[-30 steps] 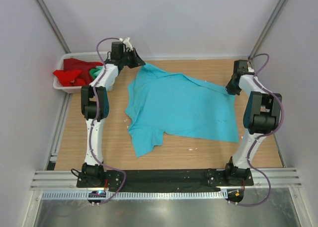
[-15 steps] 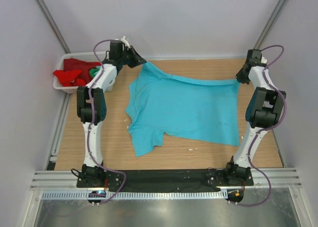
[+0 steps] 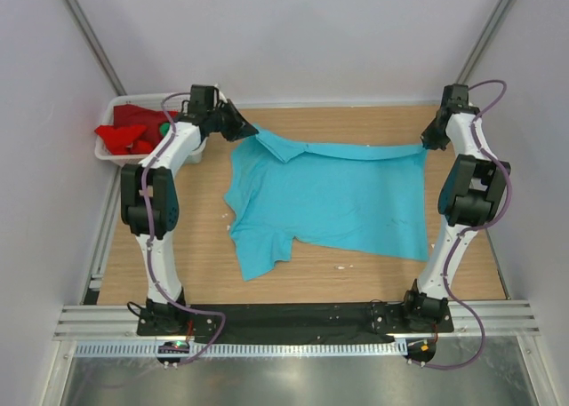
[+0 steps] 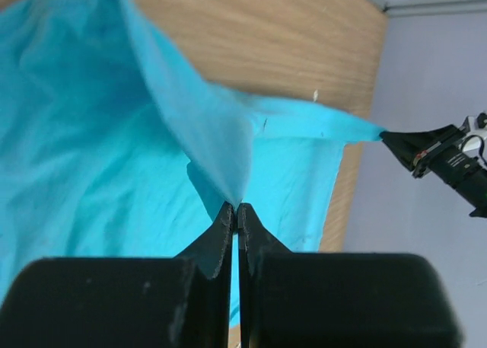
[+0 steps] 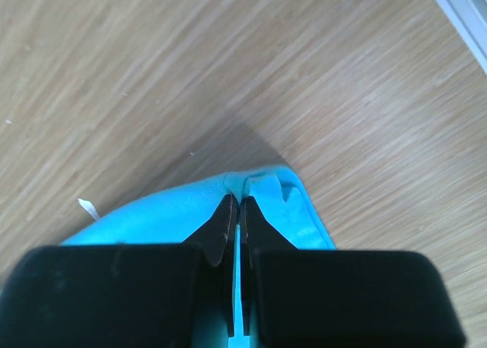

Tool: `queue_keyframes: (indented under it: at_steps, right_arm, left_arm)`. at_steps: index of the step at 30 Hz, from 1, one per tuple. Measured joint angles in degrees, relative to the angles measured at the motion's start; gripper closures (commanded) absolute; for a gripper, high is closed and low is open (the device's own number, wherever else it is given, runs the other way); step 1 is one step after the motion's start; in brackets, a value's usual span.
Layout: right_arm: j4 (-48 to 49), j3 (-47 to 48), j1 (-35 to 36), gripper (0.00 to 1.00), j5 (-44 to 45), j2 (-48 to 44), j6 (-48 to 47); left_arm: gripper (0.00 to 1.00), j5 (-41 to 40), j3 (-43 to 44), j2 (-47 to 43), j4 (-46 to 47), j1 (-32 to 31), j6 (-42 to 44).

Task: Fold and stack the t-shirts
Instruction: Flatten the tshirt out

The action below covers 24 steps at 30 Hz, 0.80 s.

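L gripper (image 3: 252, 132) is clamped shut on the blue shirt (image 3: 329, 197) at its far-left corner, next to the collar; the wrist cam shows cloth pinched between the closed tips. R gripper (image 3: 425, 145) is likewise closed on the shirt's far-right corner, with a small bunch of fabric nipped at the tips. The far edge hangs lifted and pulled into a near-straight line between the two grippers. The rest of the shirt lies on the table (image 3: 178, 264), roughly mid-table. One sleeve pokes toward the near left, and the near hem slants down to the right. A fold of cloth droops just beside the L grip.

Off the shirt's near edge and its left edge sit a few white flecks (image 3: 345, 266) on bare wood. At the far-left corner stands a white basket (image 3: 108, 157) holding a red shirt (image 3: 124, 132) and a bit of green shirt (image 3: 165, 129). From the top cam the L arm's forearm crosses the basket's right end. R arm stands upright along the table's right side, close to the wall.
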Motion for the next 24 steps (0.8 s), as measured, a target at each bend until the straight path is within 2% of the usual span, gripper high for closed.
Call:
queue_keyframes:
  at_steps: [5, 16, 24]
  right_arm:
    - [-1.7, -2.7, -0.2, 0.98, -0.3, 0.0, -0.1]
    - [-3.5, -2.8, -0.2, 0.96, 0.1, -0.2, -2.5]
    - [-4.5, -4.7, -0.5, 0.94, 0.1, -1.0, -3.7]
  left_arm:
    - [1.00, -0.1, -7.4, -3.7, -3.8, -0.2, 0.5]
    - [1.00, -0.6, -12.6, -10.6, -9.8, -0.4, 1.8]
    - [1.00, -1.2, -18.0, -11.5, -12.1, -0.4, 2.9]
